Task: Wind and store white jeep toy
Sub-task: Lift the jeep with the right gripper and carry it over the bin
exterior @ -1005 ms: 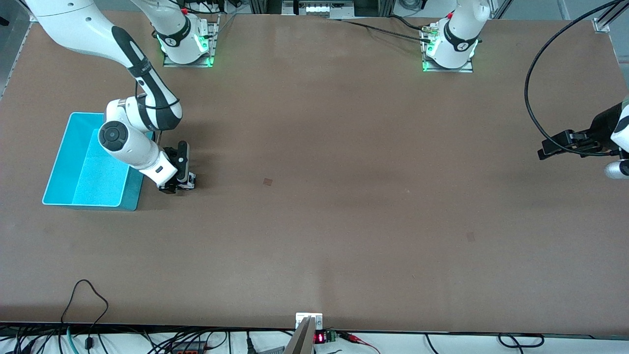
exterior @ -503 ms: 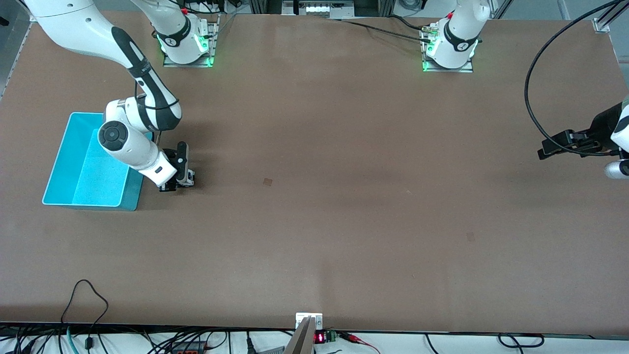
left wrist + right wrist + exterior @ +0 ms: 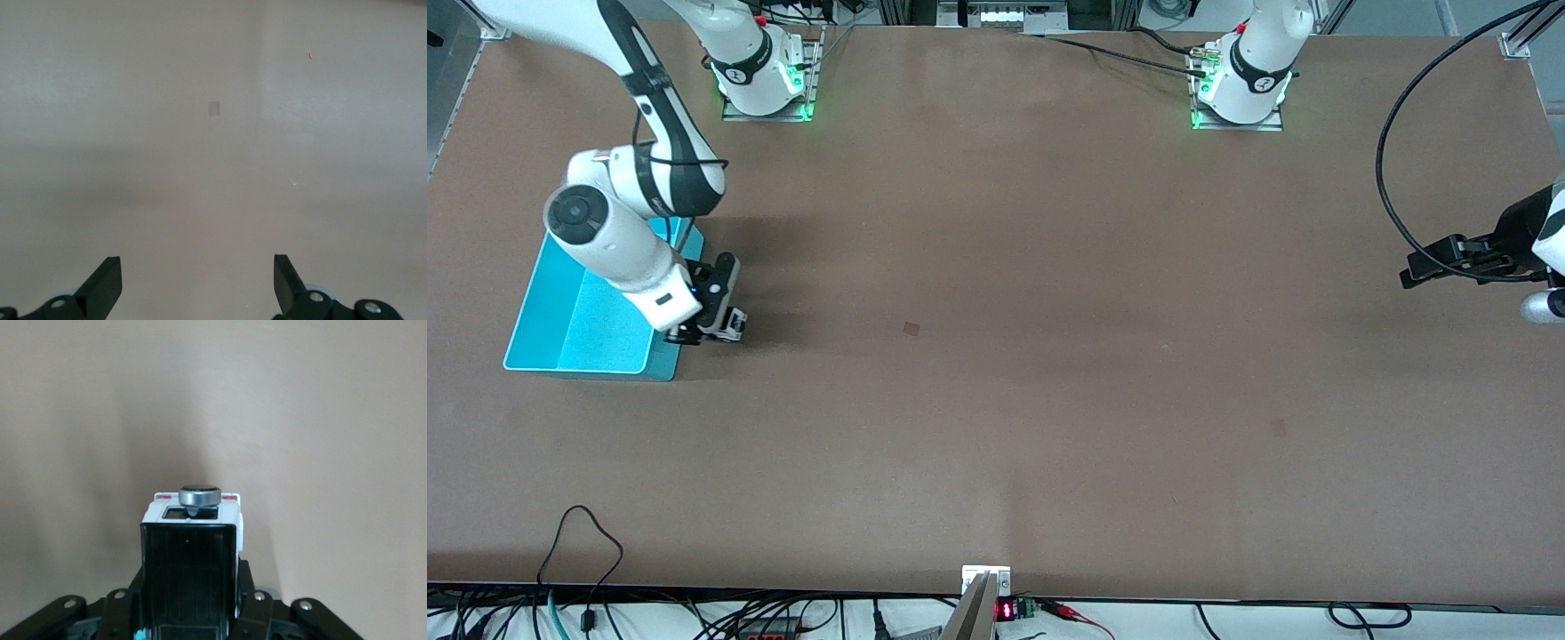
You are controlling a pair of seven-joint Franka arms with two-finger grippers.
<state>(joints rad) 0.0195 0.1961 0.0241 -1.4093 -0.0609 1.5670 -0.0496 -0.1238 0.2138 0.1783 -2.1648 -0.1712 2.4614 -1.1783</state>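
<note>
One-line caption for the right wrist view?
Right gripper shut on the white jeep toy, spare wheel showing, above the brown table.

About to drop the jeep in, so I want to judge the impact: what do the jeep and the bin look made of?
Jeep: likely hard molded plastic, glossy white body with a shiny black roof that catches light; the spare wheel's silvery rim could be metal or painted plastic. It sits in the shut right gripper. Bin: looks like rigid cyan plastic, smooth thin walls and a matte, slightly speckled floor.

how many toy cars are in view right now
1: the small boxy white jeep toy, clamped in the right gripper beside the cyan plastic bin. None hidden that I can tell.
</note>
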